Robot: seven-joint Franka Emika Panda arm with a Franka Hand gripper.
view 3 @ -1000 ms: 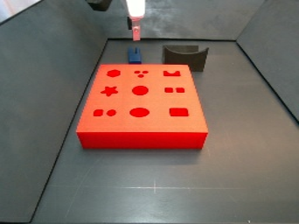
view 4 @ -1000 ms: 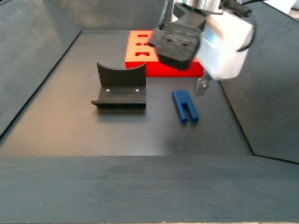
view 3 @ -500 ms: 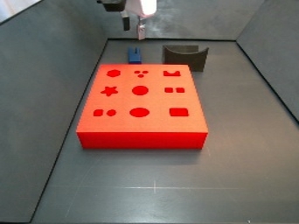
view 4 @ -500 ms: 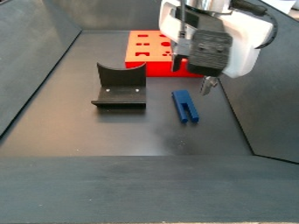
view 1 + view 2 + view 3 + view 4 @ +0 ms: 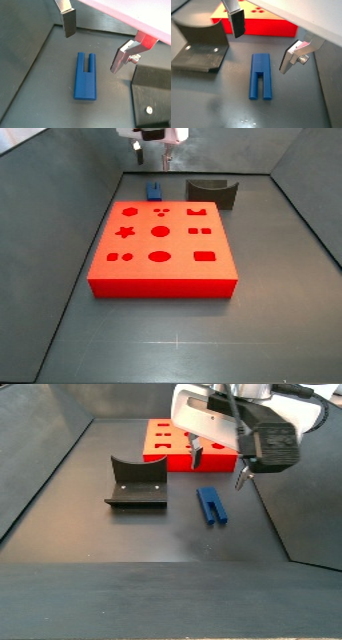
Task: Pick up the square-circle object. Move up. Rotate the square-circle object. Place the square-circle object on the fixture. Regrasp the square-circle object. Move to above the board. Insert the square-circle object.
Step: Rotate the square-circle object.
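Observation:
The square-circle object (image 5: 85, 77) is a small blue block with two short prongs, lying flat on the dark floor (image 5: 260, 75). In one side view it sits behind the board (image 5: 158, 191), beside the fixture (image 5: 211, 504). My gripper (image 5: 91, 52) hangs above it, open, with nothing between its fingers (image 5: 261, 53). In a side view the fingertips (image 5: 242, 481) stand clear above the block. The fixture (image 5: 136, 482) is a dark grey bracket (image 5: 214, 192), also seen in a wrist view (image 5: 201, 47). The red board (image 5: 160, 238) has darker shape cut-outs.
Grey walls (image 5: 80, 168) enclose the dark floor on all sides. The board's near end (image 5: 167, 439) lies close behind the gripper (image 5: 218, 469). Bare floor stretches in front of the board (image 5: 174, 338).
The gripper has turned about its vertical axis over the blue block, so both fingers now show spread apart. The block, fixture and board have not moved.

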